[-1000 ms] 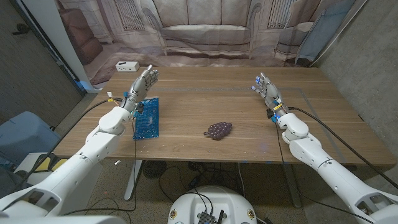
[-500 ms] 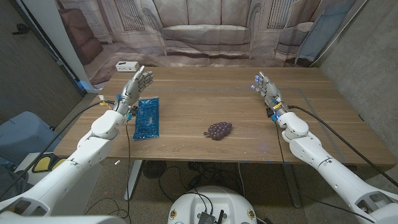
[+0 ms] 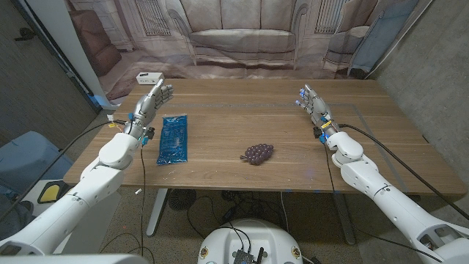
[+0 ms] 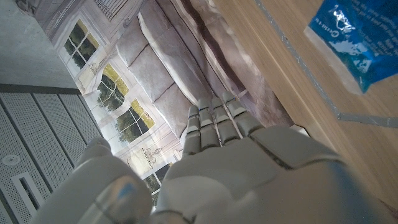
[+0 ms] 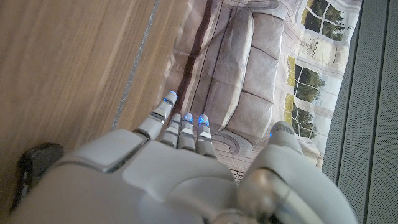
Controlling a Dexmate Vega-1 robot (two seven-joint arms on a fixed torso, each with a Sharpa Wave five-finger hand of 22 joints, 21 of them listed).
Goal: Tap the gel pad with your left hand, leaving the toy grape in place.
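Note:
The blue gel pad (image 3: 174, 138) lies flat on the left part of the wooden table (image 3: 242, 121); a corner of the gel pad (image 4: 356, 45) also appears in the left wrist view. My left hand (image 3: 149, 104) is raised just left of the pad, apart from it, fingers straight and holding nothing. The left hand (image 4: 236, 162) shows from behind in its wrist view. The purple toy grape (image 3: 258, 152) sits near the table's middle, toward the front. My right hand (image 3: 314, 105) stands on edge at the right side, fingers extended and empty, seen too as the right hand (image 5: 168, 168).
A small white box (image 3: 149, 78) sits at the table's far left corner. Cables run along both forearms. A printed sofa backdrop (image 3: 242, 33) hangs behind the table.
My left hand has moved left off the gel pad and a little away from it. The pad, which lay flat a second ago, still lies flat. Grape and right hand are unchanged.

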